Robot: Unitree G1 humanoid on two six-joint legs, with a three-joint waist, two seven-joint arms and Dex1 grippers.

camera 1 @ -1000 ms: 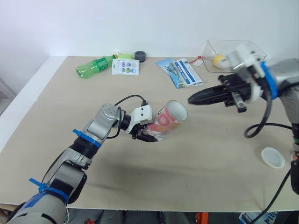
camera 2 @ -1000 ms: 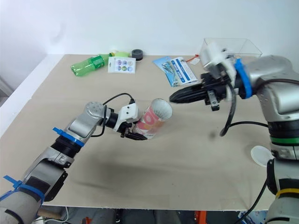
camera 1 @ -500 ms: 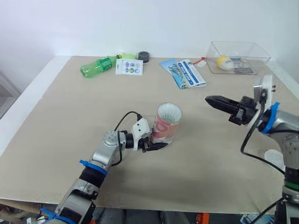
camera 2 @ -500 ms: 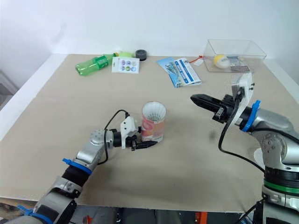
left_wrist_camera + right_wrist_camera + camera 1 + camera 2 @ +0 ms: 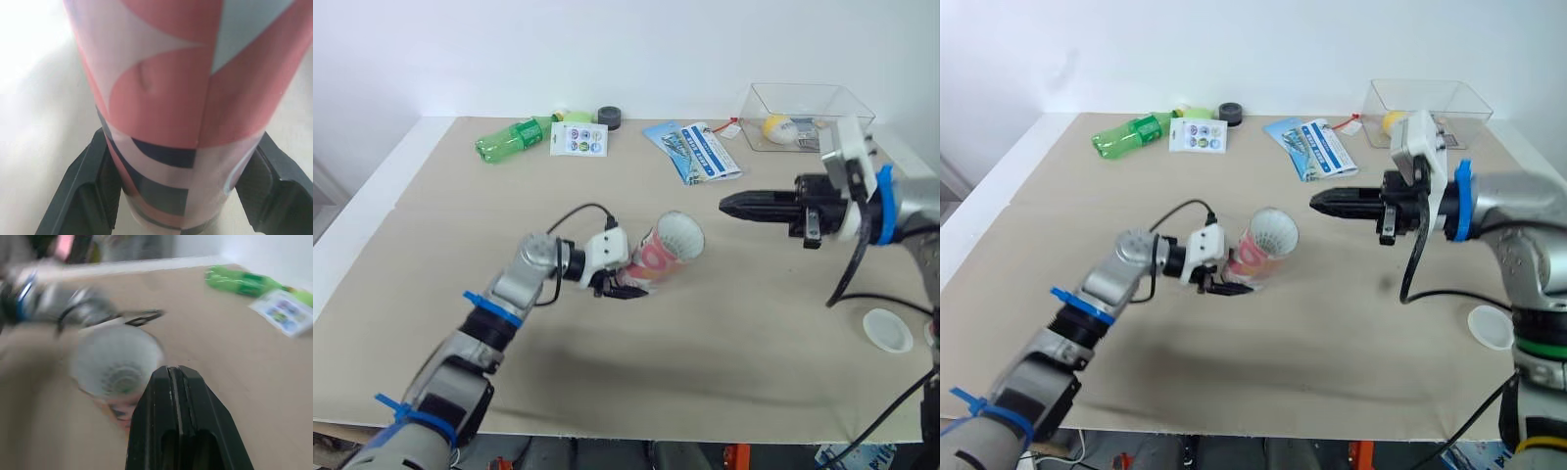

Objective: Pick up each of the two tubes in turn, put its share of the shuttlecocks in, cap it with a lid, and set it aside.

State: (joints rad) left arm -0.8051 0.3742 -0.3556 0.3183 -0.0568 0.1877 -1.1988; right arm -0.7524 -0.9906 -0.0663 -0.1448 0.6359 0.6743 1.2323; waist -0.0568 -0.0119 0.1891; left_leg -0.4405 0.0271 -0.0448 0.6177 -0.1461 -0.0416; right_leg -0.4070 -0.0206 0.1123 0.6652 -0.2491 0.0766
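The left gripper [image 5: 625, 286] pinches the tube [image 5: 658, 257] low on its body, one finger [image 5: 93, 191] on each side. The tube is over the middle of the table [image 5: 460, 225], tilted so that its open mouth faces the right gripper [image 5: 729, 206]. That gripper has its fingers pressed together with nothing between them, and its tip hangs just beside the tube's rim, apart from it. The right wrist view looks down the mouth, where white shuttlecocks [image 5: 119, 372] sit inside, so this tube appears to be loaded, though how many it holds cannot be told. It is not yet capped: a white lid [image 5: 886, 330] lies on the table well apart, near the robot's right edge. By this reading the task is at about the end of filling the first tube. Left to do are fetching the lid, pressing it on, setting the tube aside, and then the whole round for the other tube.
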